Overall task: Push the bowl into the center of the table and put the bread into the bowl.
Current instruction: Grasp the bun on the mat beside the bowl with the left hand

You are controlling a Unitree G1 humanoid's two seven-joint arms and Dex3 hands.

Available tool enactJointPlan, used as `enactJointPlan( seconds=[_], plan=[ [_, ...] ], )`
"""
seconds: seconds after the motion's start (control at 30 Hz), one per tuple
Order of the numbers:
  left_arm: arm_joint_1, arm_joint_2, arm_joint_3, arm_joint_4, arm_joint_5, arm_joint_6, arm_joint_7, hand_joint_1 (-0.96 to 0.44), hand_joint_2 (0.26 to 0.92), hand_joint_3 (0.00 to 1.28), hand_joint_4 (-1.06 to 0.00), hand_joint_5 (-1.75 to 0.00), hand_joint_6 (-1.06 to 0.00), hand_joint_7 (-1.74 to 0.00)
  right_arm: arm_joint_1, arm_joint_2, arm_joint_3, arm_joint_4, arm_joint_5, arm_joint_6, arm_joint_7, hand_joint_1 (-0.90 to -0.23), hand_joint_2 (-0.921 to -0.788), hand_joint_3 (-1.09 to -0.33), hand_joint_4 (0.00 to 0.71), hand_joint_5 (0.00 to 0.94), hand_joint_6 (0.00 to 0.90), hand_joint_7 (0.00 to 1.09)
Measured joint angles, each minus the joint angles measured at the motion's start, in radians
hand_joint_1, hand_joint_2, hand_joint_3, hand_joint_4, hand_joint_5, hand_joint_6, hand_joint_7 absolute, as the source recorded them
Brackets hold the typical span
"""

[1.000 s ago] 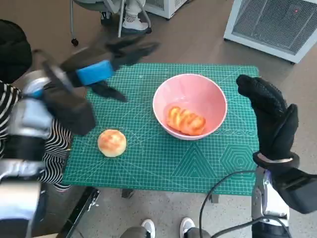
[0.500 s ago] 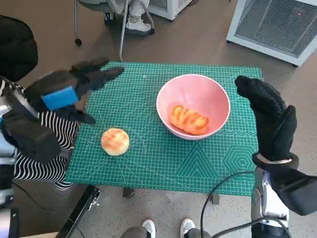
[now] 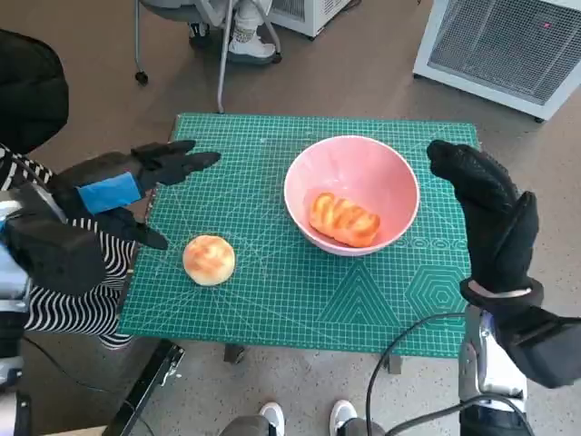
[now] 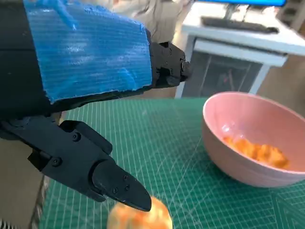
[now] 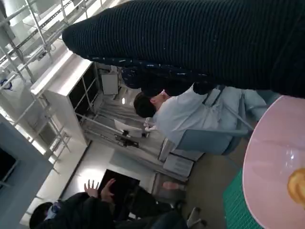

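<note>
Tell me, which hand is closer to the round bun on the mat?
Left. The left hand hovers just above and beside the round bun; the right hand is far across, past the bowl.

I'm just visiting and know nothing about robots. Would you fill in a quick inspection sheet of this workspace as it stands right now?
Surface: green cutting mat covering the small table.
Job's things: pink bowl near the middle, slightly toward the right hand, holding a twisted bread; a round bun lies on the mat outside the bowl.
Clutter: nothing seen.
Hands: left hand open, at the mat's edge beside the bun; right hand open, raised beside the bowl; neither holds anything.
Cables: black cable looping near the right forearm.
Surroundings: a white grilled appliance on the floor; people seated nearby.
</note>
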Motion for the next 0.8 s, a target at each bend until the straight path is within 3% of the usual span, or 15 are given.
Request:
enactJointPlan(
  seconds=[0.8],
  plan=[
    [0.013, -0.114, -0.151, 0.161, 0.183, 0.08, 0.071, -0.1, 0.726, 0.0, -0.07, 0.0, -0.15, -0.01, 0.018, -0.004, -0.005, -0.021, 0.011, 0.014, 0.018, -0.785, -0.921, -0.776, 0.185, 0.0, 0.061, 0.53]
  ],
)
